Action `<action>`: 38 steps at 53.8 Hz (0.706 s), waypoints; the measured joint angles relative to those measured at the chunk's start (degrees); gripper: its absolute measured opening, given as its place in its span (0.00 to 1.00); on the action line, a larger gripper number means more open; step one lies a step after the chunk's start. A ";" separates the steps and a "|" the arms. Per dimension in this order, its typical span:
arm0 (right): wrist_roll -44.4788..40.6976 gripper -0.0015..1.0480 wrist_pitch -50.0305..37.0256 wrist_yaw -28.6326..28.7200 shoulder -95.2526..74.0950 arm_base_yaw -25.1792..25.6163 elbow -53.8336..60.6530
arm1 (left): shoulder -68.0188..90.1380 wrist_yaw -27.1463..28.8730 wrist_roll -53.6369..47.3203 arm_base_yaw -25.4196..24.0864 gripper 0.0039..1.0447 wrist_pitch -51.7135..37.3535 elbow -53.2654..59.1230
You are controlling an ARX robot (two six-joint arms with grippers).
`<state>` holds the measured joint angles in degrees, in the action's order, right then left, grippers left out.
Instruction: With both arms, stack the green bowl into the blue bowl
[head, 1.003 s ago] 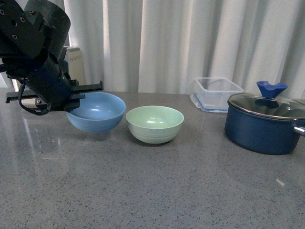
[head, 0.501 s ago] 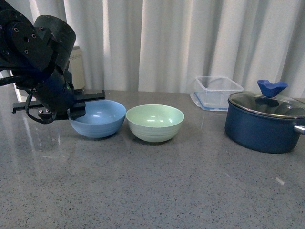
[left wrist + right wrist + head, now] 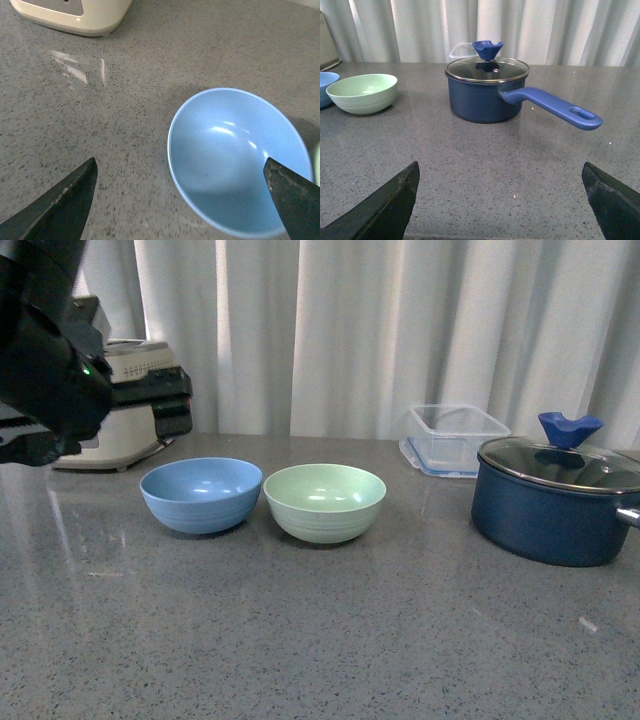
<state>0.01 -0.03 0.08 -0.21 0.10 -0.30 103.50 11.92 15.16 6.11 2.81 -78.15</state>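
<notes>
The blue bowl (image 3: 201, 494) stands upright on the grey counter, its rim touching or nearly touching the green bowl (image 3: 325, 500) to its right. Both are empty. My left arm (image 3: 45, 370) hangs raised at the far left, above and left of the blue bowl. In the left wrist view the left gripper (image 3: 182, 200) is open above the counter, the blue bowl (image 3: 235, 160) below it with its near rim between the fingers, held by nothing. The right gripper (image 3: 502, 200) is open over bare counter, far from the green bowl (image 3: 362, 93); the right arm is out of the front view.
A dark navy pot with a glass lid (image 3: 558, 496) stands at the right, its long handle (image 3: 552, 106) pointing toward the right gripper. A clear plastic container (image 3: 455, 438) sits behind it. A cream appliance (image 3: 115, 420) stands at the back left. Curtains close the back.
The blue bowl, held tilted above the counter one second ago, now rests flat on it. My left gripper has let go, risen and drawn back to the left.
</notes>
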 joint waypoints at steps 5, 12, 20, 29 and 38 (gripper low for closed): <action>0.00 0.90 0.00 -0.02 0.00 0.02 0.00 | -7.54 -0.66 -0.70 0.02 0.94 -1.66 7.23; 0.00 0.90 0.00 0.00 0.00 0.00 0.00 | -17.86 0.83 -2.97 0.76 0.94 -3.93 17.59; 0.00 0.90 0.00 -0.02 0.00 0.00 0.00 | -29.22 2.08 -4.55 2.45 0.94 -3.41 29.57; 0.00 0.90 0.00 0.04 0.00 0.02 0.00 | -37.22 3.06 -4.55 3.50 0.94 -1.51 37.64; 0.00 0.90 0.00 0.00 0.00 0.00 0.00 | -37.22 3.23 -4.59 3.50 0.94 -1.53 37.66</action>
<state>0.01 -0.03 0.08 -0.21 0.10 -0.30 66.28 15.16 10.57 9.61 1.28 -40.49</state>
